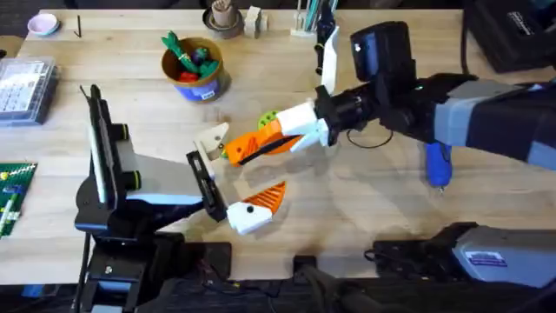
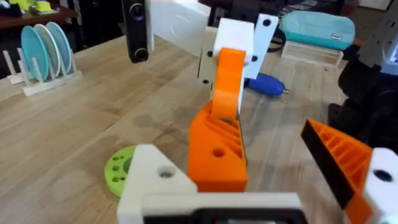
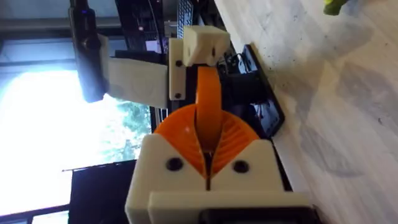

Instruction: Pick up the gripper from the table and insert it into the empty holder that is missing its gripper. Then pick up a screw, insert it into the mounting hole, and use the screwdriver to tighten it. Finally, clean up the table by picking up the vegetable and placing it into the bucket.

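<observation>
The right end effector (image 1: 252,146) pinches the orange gripper (image 1: 236,149) and presses it against the plain white holder (image 1: 211,138) of the spread left end effector (image 1: 233,178), with the blue screwdriver (image 1: 437,164) lying on the worktop (image 1: 347,217) behind the right arm's wrist.

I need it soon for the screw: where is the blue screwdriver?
In the overhead view the screwdriver lies on the table's right side, partly under the right arm.
</observation>
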Available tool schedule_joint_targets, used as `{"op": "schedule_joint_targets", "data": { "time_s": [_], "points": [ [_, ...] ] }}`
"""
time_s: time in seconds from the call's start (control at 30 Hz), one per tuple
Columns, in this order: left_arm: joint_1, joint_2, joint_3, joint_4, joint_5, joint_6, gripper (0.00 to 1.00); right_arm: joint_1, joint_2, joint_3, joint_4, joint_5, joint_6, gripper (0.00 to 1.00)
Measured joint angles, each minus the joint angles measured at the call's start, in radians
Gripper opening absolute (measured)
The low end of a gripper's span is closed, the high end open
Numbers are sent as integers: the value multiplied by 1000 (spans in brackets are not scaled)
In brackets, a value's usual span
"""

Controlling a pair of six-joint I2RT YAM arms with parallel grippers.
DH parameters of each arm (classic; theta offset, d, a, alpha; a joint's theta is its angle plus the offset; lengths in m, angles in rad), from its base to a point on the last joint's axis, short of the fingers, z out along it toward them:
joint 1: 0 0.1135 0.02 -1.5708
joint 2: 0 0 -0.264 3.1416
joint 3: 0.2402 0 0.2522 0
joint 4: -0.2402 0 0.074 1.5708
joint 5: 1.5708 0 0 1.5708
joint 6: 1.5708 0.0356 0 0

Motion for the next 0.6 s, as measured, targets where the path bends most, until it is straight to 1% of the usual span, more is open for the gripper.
{"op": "schedule_joint_targets", "data": {
  "time_s": [0.17, 0.37, 0.47, 0.6],
  "points": [
    [0, 0, 0, 0, 0, 0, 993, 19, 33, 0, 118, -8, 68, 8],
    [1, 0, 0, 0, -4, -8, 993, 21, 90, 0, 202, -25, 152, 8],
    [2, 0, 0, 0, -12, -13, 993, 21, 119, -1, 272, -34, 201, 8],
    [5, 0, 0, 2, -24, -18, 993, 24, 148, -1, 343, -21, 286, 8]
  ]
}}
